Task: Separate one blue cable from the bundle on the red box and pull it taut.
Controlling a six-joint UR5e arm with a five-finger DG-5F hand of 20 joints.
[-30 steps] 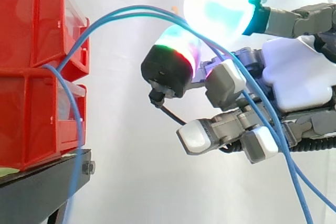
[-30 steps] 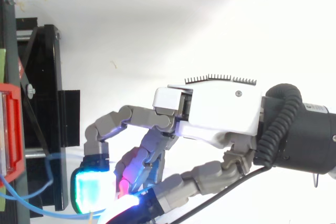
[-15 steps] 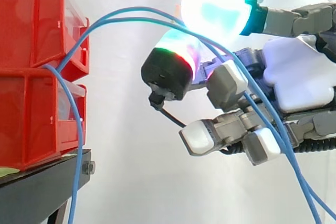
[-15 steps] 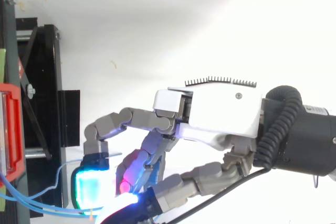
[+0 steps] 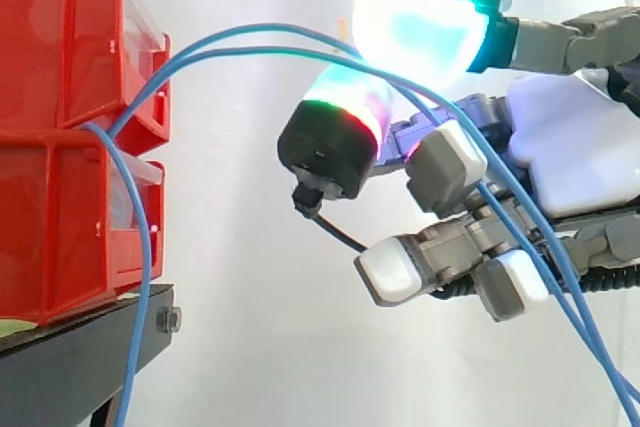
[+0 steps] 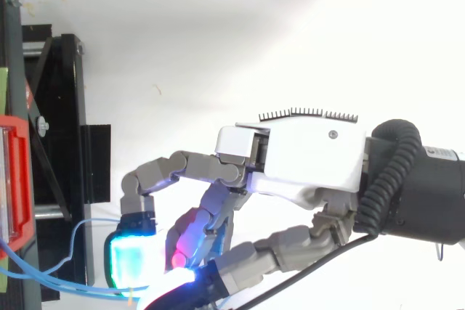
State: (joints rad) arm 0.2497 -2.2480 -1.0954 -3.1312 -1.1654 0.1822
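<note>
Two blue cables (image 5: 230, 42) arc from the stacked red bins (image 5: 60, 137) rightward into my hand (image 5: 570, 147). They pass between a large cyan-green glowing pad (image 5: 420, 22) above and a red-green glowing pad (image 5: 340, 112) below, which pinch them. Past the pinch they run down across the curled lower fingers toward the bottom right. The cables still curve in a gentle bow. In the top view the hand (image 6: 312, 157) reaches left, and the cables (image 6: 73, 290) run from the red bin (image 6: 14, 179) to the glowing pads at the bottom edge.
A third blue cable (image 5: 147, 277) hangs down from the bins past the black stand (image 5: 80, 357). The stand's frame (image 6: 58, 107) lies left of the hand. A white curtain is behind.
The hand has drifted slightly right, away from the bins, keeping its pinch. The two cables have flattened a little and sit lower.
</note>
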